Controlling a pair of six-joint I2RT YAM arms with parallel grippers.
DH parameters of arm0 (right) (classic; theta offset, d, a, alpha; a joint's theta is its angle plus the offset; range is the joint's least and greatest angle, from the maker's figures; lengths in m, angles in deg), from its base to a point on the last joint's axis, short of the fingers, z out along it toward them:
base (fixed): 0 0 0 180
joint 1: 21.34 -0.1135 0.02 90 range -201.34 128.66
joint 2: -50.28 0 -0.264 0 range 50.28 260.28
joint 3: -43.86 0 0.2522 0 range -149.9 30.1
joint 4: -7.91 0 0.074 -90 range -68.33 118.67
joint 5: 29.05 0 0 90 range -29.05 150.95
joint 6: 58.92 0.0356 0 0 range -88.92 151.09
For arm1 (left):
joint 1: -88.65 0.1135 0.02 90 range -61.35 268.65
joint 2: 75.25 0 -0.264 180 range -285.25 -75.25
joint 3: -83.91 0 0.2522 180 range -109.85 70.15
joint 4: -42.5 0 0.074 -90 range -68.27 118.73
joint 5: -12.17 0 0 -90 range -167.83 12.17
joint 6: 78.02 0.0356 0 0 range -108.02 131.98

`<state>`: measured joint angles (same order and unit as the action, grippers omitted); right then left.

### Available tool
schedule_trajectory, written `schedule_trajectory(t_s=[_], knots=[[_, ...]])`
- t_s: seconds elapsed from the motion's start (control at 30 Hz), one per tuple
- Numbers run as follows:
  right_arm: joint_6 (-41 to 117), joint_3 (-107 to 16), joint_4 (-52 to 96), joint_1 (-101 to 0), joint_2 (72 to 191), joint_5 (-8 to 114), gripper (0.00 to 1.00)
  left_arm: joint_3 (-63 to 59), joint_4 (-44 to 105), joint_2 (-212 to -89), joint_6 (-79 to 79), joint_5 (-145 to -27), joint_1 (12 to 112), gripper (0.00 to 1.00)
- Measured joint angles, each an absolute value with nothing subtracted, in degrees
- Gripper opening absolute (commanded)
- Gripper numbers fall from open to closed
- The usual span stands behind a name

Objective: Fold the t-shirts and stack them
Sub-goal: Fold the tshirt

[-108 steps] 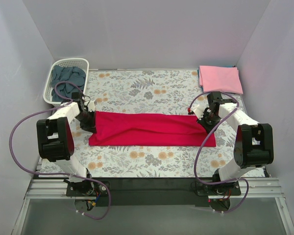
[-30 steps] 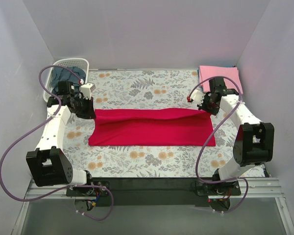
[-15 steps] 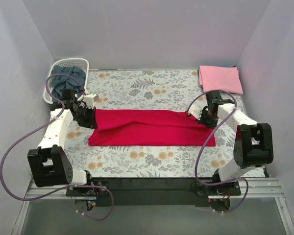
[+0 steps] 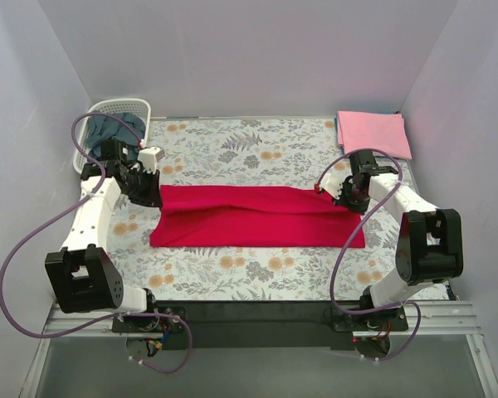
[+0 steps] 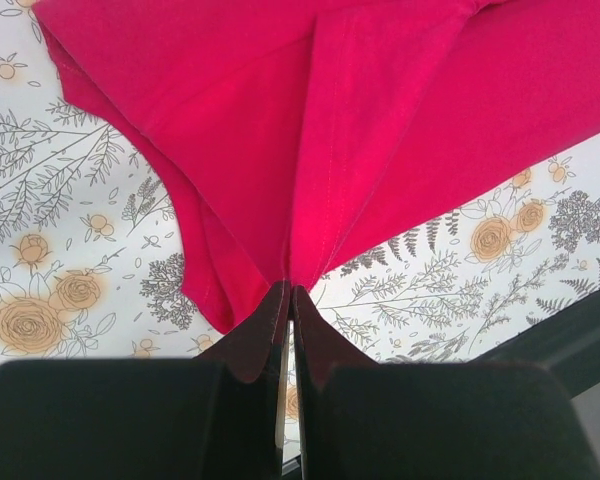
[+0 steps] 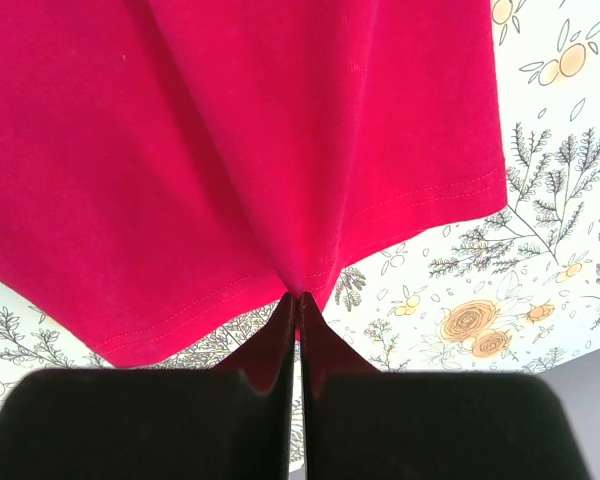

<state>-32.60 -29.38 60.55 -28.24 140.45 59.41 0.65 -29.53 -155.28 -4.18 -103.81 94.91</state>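
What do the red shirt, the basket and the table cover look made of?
The red shirt looks like soft matte knit cloth, likely cotton jersey: it drapes in folds and shows stitched hems. The basket looks like white plastic, with smooth moulded lattice walls. The table cover seems to be thin matte printed fabric, floral on pale grey; its exact material is unclear.

I read the red shirt (image 4: 257,217) as soft matt cloth with stitched hems. The floral cloth (image 4: 232,149) looks smooth and printed, and the basket (image 4: 120,103) at upper left is white plastic.
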Motion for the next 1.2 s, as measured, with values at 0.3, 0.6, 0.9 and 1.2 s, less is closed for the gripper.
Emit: schedule_trajectory(t_s=[0.3, 0.6, 0.9, 1.2], knots=[[-33.2, -29.1, 60.5, -28.2, 140.4, 59.5, 0.01, 4.1, -30.2, -155.6, -1.7, -103.8, 94.9, 0.0], [-33.6, -30.0, 60.6, -26.9, 140.4, 59.5, 0.01, 2.7, -32.7, -156.0, -0.6, -104.0, 94.9, 0.0], [-33.7, -29.6, 60.3, -26.8, 140.3, 59.5, 0.01, 0.3, -32.5, -156.4, 0.1, -104.2, 94.9, 0.0], [-34.3, -26.1, 60.5, -26.8, 140.1, 59.5, 0.01, 6.4, -32.9, -156.3, 1.7, -103.1, 94.9, 0.0]])
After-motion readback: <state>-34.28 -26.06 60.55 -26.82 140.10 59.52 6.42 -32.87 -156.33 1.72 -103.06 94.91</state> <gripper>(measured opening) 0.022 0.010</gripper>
